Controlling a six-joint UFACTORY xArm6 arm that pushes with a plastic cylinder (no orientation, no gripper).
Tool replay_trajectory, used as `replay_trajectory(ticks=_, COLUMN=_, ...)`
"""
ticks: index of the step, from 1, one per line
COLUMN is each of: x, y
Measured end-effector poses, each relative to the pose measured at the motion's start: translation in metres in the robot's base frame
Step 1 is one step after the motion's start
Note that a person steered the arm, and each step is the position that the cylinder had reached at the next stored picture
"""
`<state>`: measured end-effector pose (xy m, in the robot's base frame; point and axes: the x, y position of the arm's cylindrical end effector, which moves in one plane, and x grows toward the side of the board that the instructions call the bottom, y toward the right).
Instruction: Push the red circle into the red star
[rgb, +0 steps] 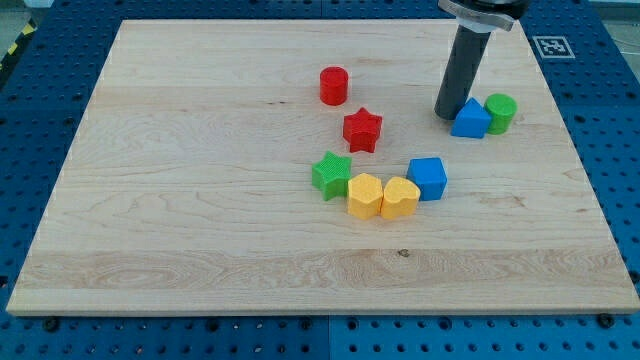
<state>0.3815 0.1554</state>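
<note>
On the desk (200, 200) were eight blocks: two red, two blue, two green, two yellow. The red circle (333, 85) stood near the red star (362, 130), above-left of it, not touching. My tip (447, 112) touched a blue block (469, 119); no pincer showed.

Light wooden tabletop (200, 200) carries 8 blocks. Red circle (333, 85) sits just above the red star (362, 130), apart. Green star (331, 175), yellow hexagon (364, 195), yellow heart (400, 198), blue cube (428, 178) form a touching arc. Blue triangular block (470, 119) touches green cylinder (500, 112).
</note>
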Motion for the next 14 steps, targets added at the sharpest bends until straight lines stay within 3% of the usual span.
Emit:
replay_trajectory(ticks=4, x=0.004, y=-0.041)
replay_trajectory(ticks=6, x=0.036, y=-0.044)
replay_trajectory(ticks=9, x=0.048, y=-0.026)
replay_trajectory(ticks=13, x=0.04, y=-0.162)
replay_trajectory(ticks=14, x=0.031, y=-0.143)
